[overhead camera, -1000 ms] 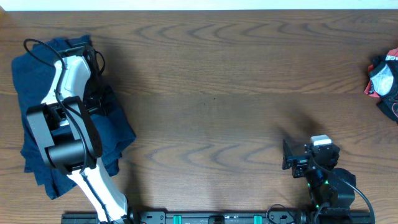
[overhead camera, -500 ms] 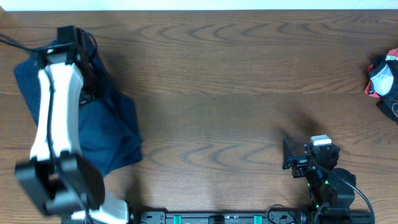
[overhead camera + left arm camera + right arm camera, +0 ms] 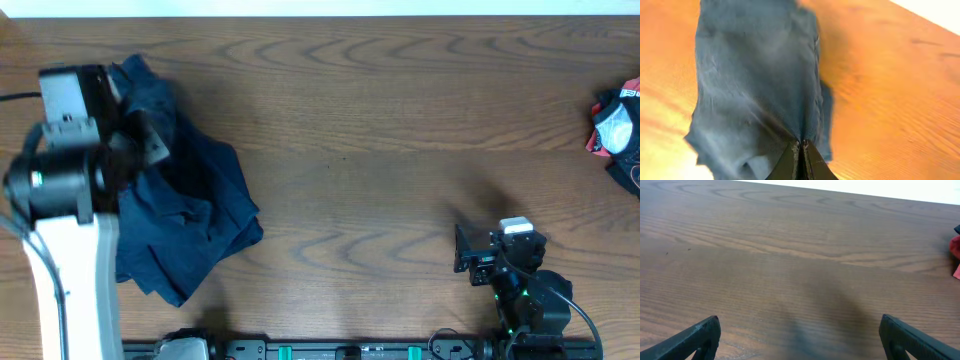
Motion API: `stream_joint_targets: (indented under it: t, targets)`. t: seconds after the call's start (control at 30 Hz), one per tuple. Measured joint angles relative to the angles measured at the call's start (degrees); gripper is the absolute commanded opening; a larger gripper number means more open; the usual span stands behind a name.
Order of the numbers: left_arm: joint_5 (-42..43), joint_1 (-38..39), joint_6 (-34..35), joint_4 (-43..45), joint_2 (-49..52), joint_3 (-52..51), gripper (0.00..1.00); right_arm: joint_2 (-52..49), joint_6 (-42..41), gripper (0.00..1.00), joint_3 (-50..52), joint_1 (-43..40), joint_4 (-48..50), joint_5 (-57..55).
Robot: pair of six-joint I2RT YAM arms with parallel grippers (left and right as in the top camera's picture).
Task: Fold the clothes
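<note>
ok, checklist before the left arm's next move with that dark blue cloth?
1. Left gripper shut on the dark navy soft cloth garment: ok.
2. Only one garment pinched: cannot tell, the heap is bunched.
3. Garment lying flat: not ok, crumpled.
4. Right gripper open, apart from the cloth: ok.
5. Red, black and white object at the brown wooden table's right edge, far from the cloth: ok.

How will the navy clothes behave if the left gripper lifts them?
Likely floppy: the navy clothes drape in creases from the pinch of the left gripper. Probably light: a fingertip pinch holds them. Bunched layers may drag along.
</note>
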State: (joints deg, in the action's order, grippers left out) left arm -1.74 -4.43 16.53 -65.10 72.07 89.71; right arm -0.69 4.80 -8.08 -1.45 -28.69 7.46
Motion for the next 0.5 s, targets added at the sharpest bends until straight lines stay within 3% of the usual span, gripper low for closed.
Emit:
stream_joint_targets:
  t: [0.23,0.5]
  targets:
    - [0.02,12.09,0.02,3.32,-5.35,0.0,0.06,0.0,0.0,0.99,0.0,0.0,0.0,0.0]
    - [0.04,25.2,0.02,9.35,-1.92,0.0,0.06,0.0,0.0,0.99,0.0,0.0,0.0,0.0]
